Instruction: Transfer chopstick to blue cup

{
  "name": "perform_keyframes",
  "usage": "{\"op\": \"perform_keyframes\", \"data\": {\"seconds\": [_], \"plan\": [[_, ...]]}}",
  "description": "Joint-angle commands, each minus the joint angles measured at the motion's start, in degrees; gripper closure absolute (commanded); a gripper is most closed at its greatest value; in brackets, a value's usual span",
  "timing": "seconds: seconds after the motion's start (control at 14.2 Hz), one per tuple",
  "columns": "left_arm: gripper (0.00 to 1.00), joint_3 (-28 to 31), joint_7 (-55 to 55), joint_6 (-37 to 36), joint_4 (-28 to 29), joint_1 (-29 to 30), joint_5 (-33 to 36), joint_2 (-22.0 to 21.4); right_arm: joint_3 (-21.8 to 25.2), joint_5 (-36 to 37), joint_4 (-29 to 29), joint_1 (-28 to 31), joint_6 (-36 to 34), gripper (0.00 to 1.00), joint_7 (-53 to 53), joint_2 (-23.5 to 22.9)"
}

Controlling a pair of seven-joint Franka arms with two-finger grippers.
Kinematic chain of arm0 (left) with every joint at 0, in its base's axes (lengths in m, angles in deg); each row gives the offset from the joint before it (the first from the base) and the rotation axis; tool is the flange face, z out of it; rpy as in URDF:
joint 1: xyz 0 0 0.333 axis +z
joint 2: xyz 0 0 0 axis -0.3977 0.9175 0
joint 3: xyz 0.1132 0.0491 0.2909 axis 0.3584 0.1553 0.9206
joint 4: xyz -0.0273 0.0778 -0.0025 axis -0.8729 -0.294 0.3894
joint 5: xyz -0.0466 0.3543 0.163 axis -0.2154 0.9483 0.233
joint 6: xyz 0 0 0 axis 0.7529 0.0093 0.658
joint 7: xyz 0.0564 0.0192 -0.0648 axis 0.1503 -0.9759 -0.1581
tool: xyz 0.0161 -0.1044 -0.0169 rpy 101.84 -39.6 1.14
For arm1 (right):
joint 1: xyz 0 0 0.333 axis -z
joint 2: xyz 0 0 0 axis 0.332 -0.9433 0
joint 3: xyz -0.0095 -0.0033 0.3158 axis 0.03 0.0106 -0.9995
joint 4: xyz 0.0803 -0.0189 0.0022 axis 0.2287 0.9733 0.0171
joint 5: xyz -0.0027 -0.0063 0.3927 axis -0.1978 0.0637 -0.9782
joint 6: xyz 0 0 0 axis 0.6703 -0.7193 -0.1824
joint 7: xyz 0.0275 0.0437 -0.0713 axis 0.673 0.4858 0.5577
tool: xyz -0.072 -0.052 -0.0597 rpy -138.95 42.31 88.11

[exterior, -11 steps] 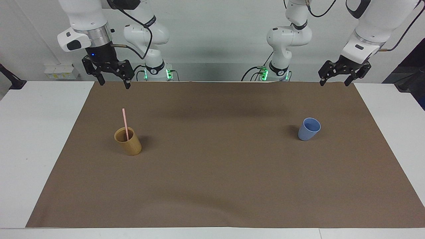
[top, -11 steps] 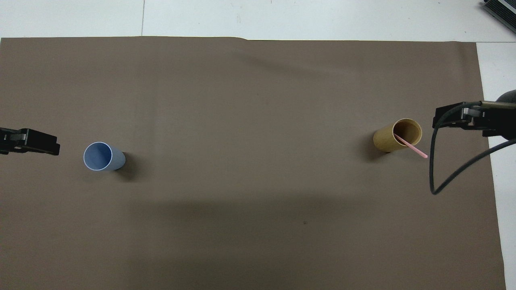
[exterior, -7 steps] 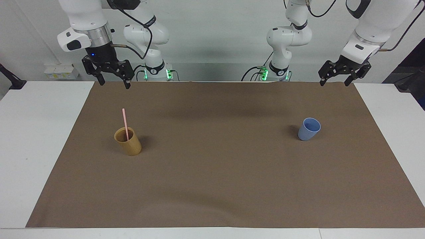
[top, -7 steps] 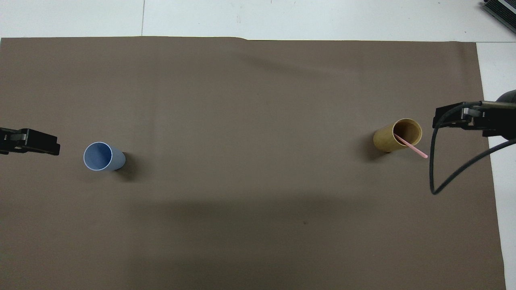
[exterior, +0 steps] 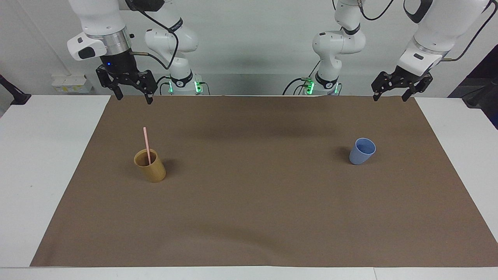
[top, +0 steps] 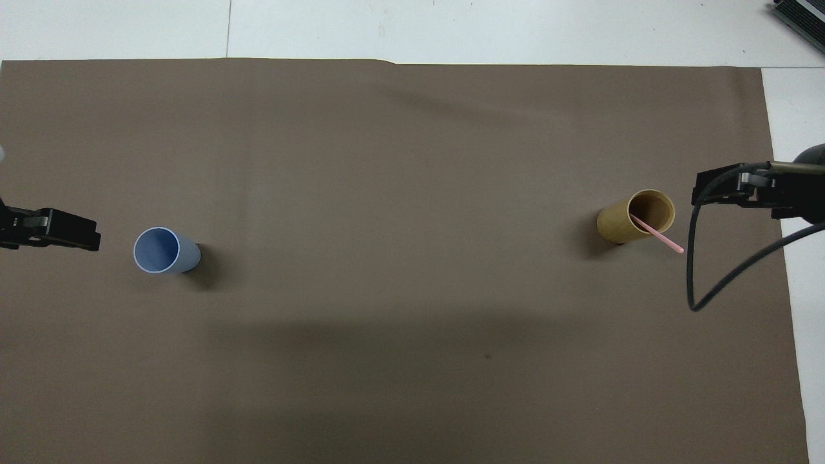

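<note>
The pale pink chopstick (exterior: 146,142) stands leaning in the tan bamboo-coloured cup (exterior: 151,166), toward the right arm's end of the brown mat; both also show in the overhead view, the chopstick (top: 660,236) and the cup (top: 635,218). The light-blue cup (exterior: 362,151) stands upright and empty toward the left arm's end; it also shows in the overhead view (top: 162,251). My right gripper (exterior: 133,99) hangs open and empty, high over the mat's edge above the tan cup's end. My left gripper (exterior: 390,98) hangs open and empty, high over the mat's corner at the blue cup's end.
The brown mat (exterior: 256,202) covers most of the white table (exterior: 35,163). A black cable (top: 699,270) loops down from the right arm beside the tan cup. Both arm bases stand at the table's robot end.
My left gripper has shifted slightly toward the table's middle. The right gripper, both cups and the chopstick have not moved.
</note>
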Motion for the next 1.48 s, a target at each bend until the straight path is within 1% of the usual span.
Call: {"op": "perform_keyframes", "data": {"seconds": [0.0, 0.21, 0.42, 0.63, 0.77, 0.84, 0.91, 1.13, 1.27, 1.41], "plan": [[0.00, 0.3, 0.1, 5.1, 7.7, 0.0, 0.6, -2.7, -0.3, -0.5, -0.7, 0.6, -1.1, 0.00, 0.9, -0.2], [0.00, 0.6, 0.4, 12.4, 16.4, 1.1, 0.6, -5.6, -0.3, -0.5, -0.8, 0.6, -1.1, 0.00, 0.9, -0.2], [0.00, 0.6, 1.6, 18.9, 21.4, 3.7, 0.6, -5.7, -0.3, -0.5, -0.8, 0.6, -1.1, 0.00, 0.9, -0.2], [0.00, 0.6, 6.5, 26.9, 27.1, 6.2, 0.6, -5.2, -0.3, -0.5, -0.8, 0.6, -1.1, 0.00, 0.9, -0.2], [0.00, 0.6, 6.7, 34.2, 32.4, 7.8, 0.6, -5.2, -0.3, -0.5, -0.8, 0.6, -1.1, 0.00, 0.9, -0.2], [0.00, 0.6, 7.4, 37.0, 33.9, 8.2, 0.6, -4.7, -0.3, -0.5, -0.8, 0.6, -1.1, 0.00, 0.9, -0.2], [0.00, 0.6, 8.5, 39.2, 34.4, 8.7, 0.6, -3.4, -0.3, -0.6, -0.8, 0.6, -1.1, 0.00, 0.9, -0.2], [0.00, 0.6, 8.9, 42.5, 35.4, 8.8, 0.6, -1.4, -0.3, -0.5, -0.8, 0.6, -1.1, 0.00, 0.9, -0.2], [0.00, 0.6, 8.4, 46.1, 37.4, 8.7, 0.6, -0.8, -0.3, -0.5, -0.8, 0.6, -1.1, 0.00, 0.9, -0.2], [0.00, 0.5, 8.0, 46.8, 37.5, 8.0, 0.6, -0.7, -0.3, -0.5, -0.7, 0.6, -1.1, 0.00, 0.9, -0.2]]}}
